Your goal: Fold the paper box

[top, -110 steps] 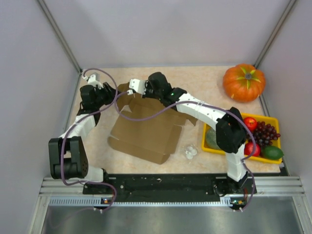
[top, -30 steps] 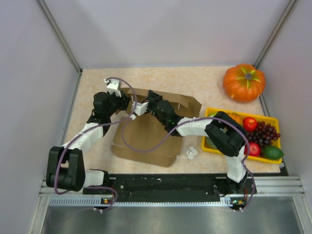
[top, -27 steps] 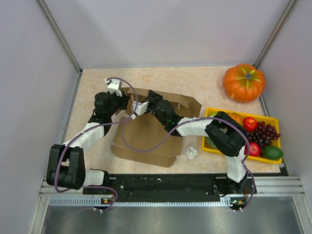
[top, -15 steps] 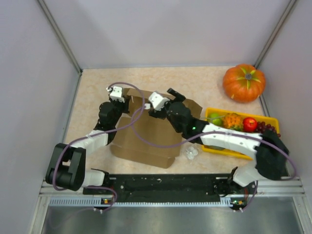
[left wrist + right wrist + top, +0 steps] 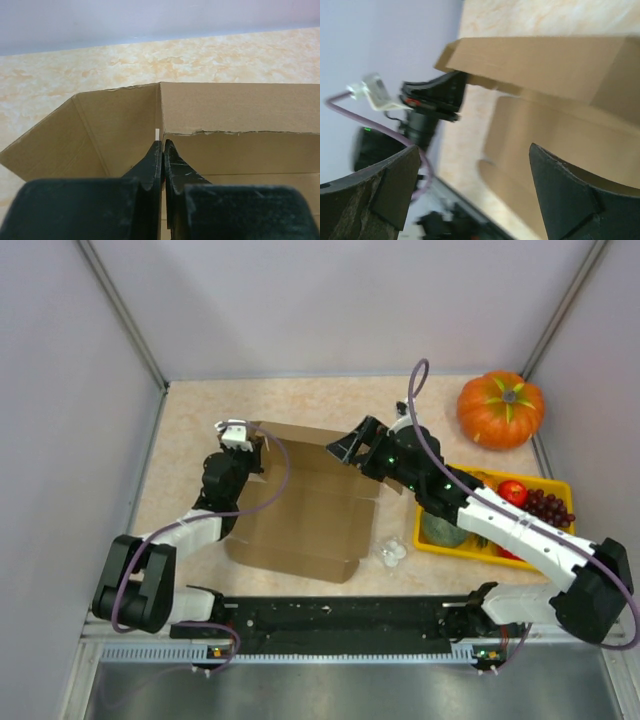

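Right gripper withdrew (paper box pinched)

paper box: brown cardboard, matt, unprinted; cut edges rough, fibrous
table: beige marbled top, smooth, low sheen
tray: yellow plastic, smooth
pumpkin: orange, glossy
left gripper: black plastic, matt

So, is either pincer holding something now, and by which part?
The left pincer is shut on the paper box, pinching its raised wall at the far left corner. The right pincer is open and holds nothing.
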You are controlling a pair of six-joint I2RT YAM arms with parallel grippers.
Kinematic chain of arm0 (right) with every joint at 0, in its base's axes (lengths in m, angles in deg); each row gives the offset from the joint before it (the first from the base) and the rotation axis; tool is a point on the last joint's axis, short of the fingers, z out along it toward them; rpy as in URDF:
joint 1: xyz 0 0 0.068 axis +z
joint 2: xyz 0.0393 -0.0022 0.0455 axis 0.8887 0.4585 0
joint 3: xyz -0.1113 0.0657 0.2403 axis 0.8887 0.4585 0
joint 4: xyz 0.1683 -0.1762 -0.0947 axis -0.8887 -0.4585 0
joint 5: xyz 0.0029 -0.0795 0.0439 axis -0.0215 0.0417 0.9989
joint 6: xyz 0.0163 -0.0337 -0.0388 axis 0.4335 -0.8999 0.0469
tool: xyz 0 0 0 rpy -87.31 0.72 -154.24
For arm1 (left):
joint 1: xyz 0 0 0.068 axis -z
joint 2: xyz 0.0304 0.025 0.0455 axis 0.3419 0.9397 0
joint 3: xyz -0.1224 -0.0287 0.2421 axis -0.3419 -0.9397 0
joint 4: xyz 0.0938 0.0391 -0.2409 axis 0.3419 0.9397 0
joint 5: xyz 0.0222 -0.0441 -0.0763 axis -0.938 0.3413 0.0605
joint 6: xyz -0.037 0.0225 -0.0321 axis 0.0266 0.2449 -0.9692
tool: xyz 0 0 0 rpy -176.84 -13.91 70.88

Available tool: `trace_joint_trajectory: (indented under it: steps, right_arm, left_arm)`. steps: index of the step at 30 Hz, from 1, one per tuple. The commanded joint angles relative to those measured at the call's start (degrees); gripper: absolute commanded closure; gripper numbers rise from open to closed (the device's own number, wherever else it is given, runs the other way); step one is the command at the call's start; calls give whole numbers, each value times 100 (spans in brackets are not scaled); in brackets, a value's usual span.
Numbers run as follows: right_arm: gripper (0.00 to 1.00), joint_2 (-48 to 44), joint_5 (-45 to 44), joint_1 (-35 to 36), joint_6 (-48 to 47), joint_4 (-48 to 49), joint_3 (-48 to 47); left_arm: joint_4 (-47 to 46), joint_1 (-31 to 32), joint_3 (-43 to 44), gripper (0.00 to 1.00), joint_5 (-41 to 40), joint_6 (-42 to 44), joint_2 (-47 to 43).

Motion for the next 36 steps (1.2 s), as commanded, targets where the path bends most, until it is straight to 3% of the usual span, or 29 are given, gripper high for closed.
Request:
trace_joint_trajectory:
  steps: [1,3,6,9,11,13,20,21,23,24,27,28,29,30,33,36]
  right_arm:
    - [13,314,256,88,3374,1836,537]
    - [14,586,-343,193,4120,2197,626]
    - [24,1000,-914,307,4816,2181,416]
    - [27,1473,-1486,335,4985,2191,100]
    - [29,1694,-1548,299,5222,2259,-6]
    - [37,1984,-1627,282,5364,2305,-103]
    - [46,2512,-1707,273,5846,2303,-560]
    - [58,2564,-1715,273,5848,2400,-552]
    - [66,2661,-1724,273,5917,2314,-639]
    - [75,2696,-1707,264,5935,2322,-657]
    - [100,2776,-1628,238,5997,2576,-482]
    - [100,2785,-1627,238,6006,2646,-342]
    - [100,2776,-1575,212,5936,2743,-262]
    - [100,2785,-1557,194,5857,2979,-174]
    - [100,2793,-1382,71,5576,3601,221]
    - [100,2837,-1180,-78,5294,4271,669]
  left_arm:
    - [-178,11,-25,100,-194,-74,-207]
    - [-135,11,-16,100,-273,-179,-216]
    - [-73,11,-25,100,-396,-319,-242]
    - [-99,20,-78,100,-519,-416,-295]
    - [-143,20,-113,100,-555,-452,-330]
    - [-134,28,-131,100,-563,-452,-356]
    - [-239,81,-218,100,-616,-417,-374]
    - [-240,81,-227,100,-599,-408,-374]
    - [-248,90,-245,100,-564,-425,-383]
    - [-257,90,-271,100,-555,-443,-391]
    - [-170,90,-289,89,-502,-609,-523]
    - [-117,81,-289,81,-476,-853,-576]
    - [118,55,-245,53,-432,-1100,-828]
    - [1104,-15,-36,46,-188,-1433,-1014]
    - [2741,-410,308,39,489,-2120,-1831]
    - [3511,-963,405,37,1071,-2394,-2692]
